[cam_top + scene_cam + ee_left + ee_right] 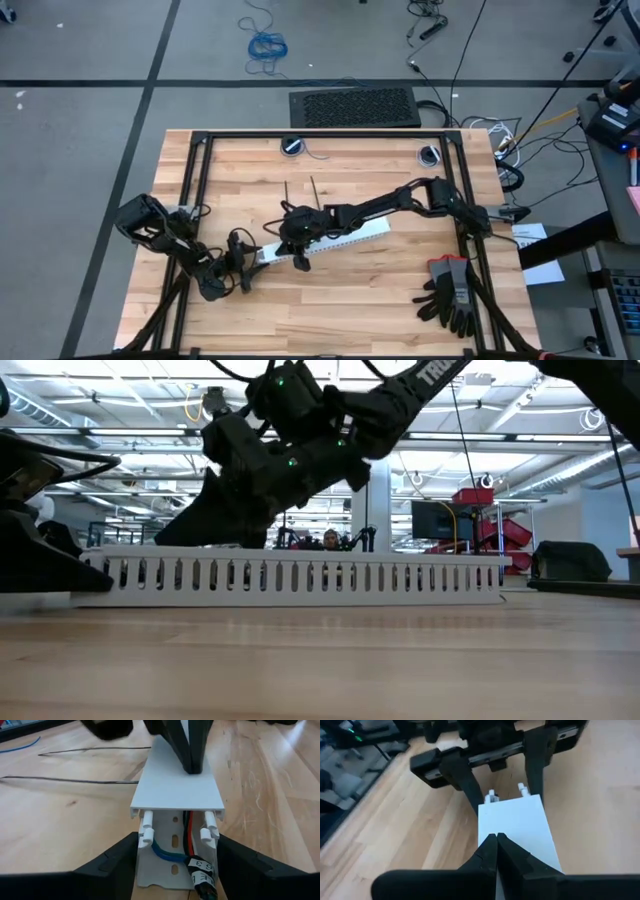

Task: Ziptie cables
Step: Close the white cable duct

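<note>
A white slotted strip (335, 238), a cable duct with a flat white lid, lies on the wooden table. The cables (167, 856) lie inside it; blue, red and black wires and a labelled end show at its open end. Two black zipties (314, 188) rest flat on the table beyond the duct. My left gripper (177, 857) straddles the duct's open left end. My right gripper (496, 839) is shut, its tips on the lid a little further along the duct. My left gripper holds the duct's open end between its two fingers, one finger (125, 852) against each side wall (140, 845). It comes nearly level from the table's left, fingers along the duct, which stays flat on the table. My right gripper sets its shut fingertips (192, 762) down on the lid's top face (512, 820), near the end held by the left gripper. It slants down from the table's right, pointing along the duct.
A pair of black and grey gloves (450, 295) lies at the near right corner. A black frame rail (320, 134) runs round the table's edge, with two round fittings (292, 146) at the far side. Bare wood lies near the front edge.
</note>
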